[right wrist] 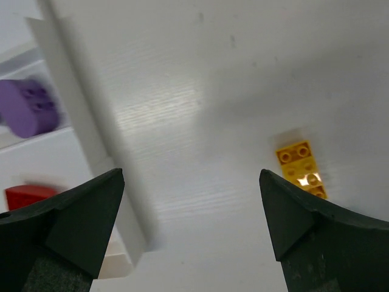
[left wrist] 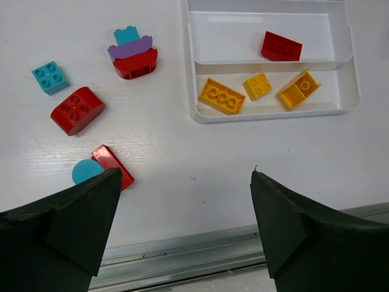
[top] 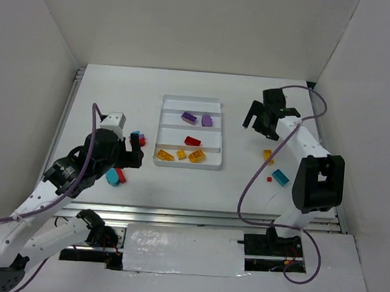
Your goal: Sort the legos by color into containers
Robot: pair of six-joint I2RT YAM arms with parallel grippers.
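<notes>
The white tray sits mid-table. Going towards me, its first compartment is bare, then come two purple legos, one red lego and three yellow legos. My left gripper is open and empty, left of the tray. In its wrist view loose legos lie ahead-left: a teal brick, a rounded red brick, a red-purple-teal stack and a flat red piece. My right gripper is open and empty, right of the tray, above the table.
Right of the tray lie a yellow lego, also in the right wrist view, a teal lego and a tiny red piece. White walls enclose the table. A metal rail runs along the near edge.
</notes>
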